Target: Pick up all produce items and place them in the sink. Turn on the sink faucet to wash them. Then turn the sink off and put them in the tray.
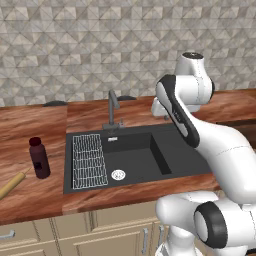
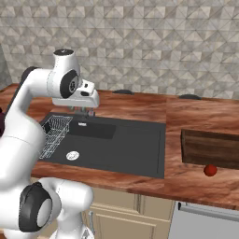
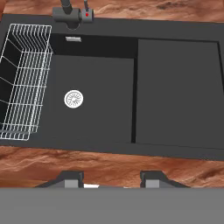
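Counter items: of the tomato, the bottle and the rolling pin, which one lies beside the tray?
The small red tomato. It sits on the counter just in front of the dark tray, right of the sink. The bottle and rolling pin are left of the sink.

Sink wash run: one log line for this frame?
gripper: open, empty, above sink | tomato: on counter by tray | faucet: untouched | phase: before pick

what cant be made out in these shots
- Tray: right base view, its right end is cut off by the frame edge.
- Rolling pin: left base view, cut off at the left edge.
- End effector: hand view shows its tips apart, nothing between.
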Robot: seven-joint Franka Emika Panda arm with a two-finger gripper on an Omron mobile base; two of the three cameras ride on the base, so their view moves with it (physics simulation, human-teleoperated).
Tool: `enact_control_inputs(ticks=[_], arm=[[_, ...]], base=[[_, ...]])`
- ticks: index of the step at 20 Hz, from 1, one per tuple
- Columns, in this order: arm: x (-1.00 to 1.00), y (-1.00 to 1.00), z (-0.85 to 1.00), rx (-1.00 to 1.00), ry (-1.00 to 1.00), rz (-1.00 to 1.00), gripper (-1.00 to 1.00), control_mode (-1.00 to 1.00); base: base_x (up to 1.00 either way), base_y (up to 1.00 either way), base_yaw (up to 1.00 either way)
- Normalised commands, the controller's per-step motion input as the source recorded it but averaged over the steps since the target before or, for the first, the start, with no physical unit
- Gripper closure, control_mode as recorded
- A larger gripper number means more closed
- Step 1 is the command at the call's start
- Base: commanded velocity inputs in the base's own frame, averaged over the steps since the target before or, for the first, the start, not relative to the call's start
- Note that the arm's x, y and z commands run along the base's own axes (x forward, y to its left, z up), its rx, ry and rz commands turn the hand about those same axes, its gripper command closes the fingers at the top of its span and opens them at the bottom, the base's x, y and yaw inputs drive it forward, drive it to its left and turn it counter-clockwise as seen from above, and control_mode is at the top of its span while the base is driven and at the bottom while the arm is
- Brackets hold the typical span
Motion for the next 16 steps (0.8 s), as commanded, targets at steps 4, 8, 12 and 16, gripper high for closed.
enact_control_inputs(ticks=[4,8,12,16], arm=[[-0.06,0.0,0.0,0.0,0.0,0.0,-1.0,-1.0],[-0.39,-0.18,0.0,0.0,-0.02,0.0,-1.0,-1.0],[-0.49,-0.67,0.0,0.0,-0.01,-0.02,-1.0,-1.0],[-0.36,-0.95,-0.09,0.0,0.0,-0.06,-1.0,-1.0]], base=[[0.0,0.0,0.0],[0.0,0.0,0.0],[0.0,0.0,0.0],[0.0,0.0,0.0]])
